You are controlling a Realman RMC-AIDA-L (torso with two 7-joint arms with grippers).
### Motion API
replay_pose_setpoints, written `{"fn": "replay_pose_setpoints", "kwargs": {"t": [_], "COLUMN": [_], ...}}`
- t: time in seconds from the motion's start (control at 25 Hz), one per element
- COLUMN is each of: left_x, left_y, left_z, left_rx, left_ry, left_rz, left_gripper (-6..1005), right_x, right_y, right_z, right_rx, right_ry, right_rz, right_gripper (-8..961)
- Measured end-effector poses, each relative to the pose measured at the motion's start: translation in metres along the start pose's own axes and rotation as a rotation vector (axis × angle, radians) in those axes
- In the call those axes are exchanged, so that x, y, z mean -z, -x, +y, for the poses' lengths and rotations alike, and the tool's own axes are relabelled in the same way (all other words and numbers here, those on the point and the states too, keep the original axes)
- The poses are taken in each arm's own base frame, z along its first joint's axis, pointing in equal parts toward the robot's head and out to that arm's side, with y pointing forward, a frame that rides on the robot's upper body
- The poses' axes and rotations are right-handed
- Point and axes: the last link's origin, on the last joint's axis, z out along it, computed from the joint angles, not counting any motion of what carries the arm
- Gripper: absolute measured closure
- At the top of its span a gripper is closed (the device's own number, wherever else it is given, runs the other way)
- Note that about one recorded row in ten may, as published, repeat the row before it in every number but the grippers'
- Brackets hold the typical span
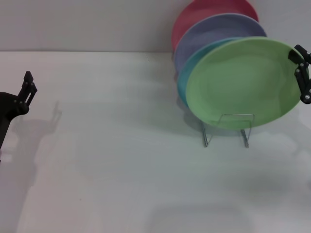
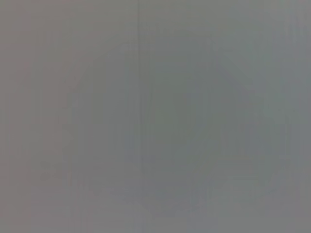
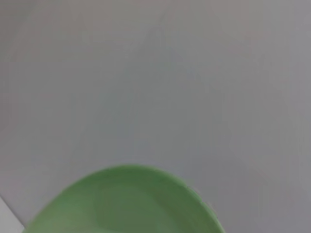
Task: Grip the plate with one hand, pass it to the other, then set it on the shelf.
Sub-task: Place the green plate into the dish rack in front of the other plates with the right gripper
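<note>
The pale green plate (image 1: 243, 82) stands nearly upright at the front of the row, its lower edge down in the wire shelf (image 1: 228, 128). My right gripper (image 1: 297, 54) is at the plate's upper right rim and looks shut on it. The plate's rim also fills the low part of the right wrist view (image 3: 126, 204). My left gripper (image 1: 28, 80) hangs at the far left of the table, well away from the plates and holding nothing. The left wrist view shows only a blank grey surface.
Behind the green plate a sky-blue plate (image 1: 187, 80), a lavender plate (image 1: 214, 31) and a red plate (image 1: 194, 17) stand in the same row. The white table (image 1: 112, 160) spreads in front and to the left, with a pale wall behind.
</note>
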Motion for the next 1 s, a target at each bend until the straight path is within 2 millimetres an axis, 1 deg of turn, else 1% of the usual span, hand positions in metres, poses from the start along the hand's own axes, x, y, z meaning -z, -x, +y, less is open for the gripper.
{"fn": "replay_pose_setpoints", "kwargs": {"t": [0.12, 0.56, 0.64, 0.88, 1.0], "left_x": [0.000, -0.001, -0.002, -0.001, -0.001], "left_y": [0.000, 0.001, 0.002, 0.005, 0.005], "left_z": [0.000, 0.001, 0.000, -0.001, -0.001], "left_rx": [0.002, 0.008, 0.019, 0.034, 0.034], "left_ry": [-0.001, 0.003, 0.005, 0.004, 0.004], "left_rz": [0.001, -0.004, -0.006, -0.015, -0.012], "left_gripper": [210, 210, 210, 210, 210], "right_x": [0.004, 0.008, 0.007, -0.004, -0.013], "right_y": [0.000, -0.007, -0.008, -0.010, -0.009], "right_z": [0.007, 0.018, 0.019, 0.022, 0.024], "right_rx": [-0.034, -0.087, -0.094, -0.115, -0.120], "right_ry": [-0.001, 0.002, 0.005, 0.021, 0.042], "right_rz": [-0.019, -0.001, 0.004, -0.002, -0.017], "right_gripper": [861, 670, 636, 402, 402]}}
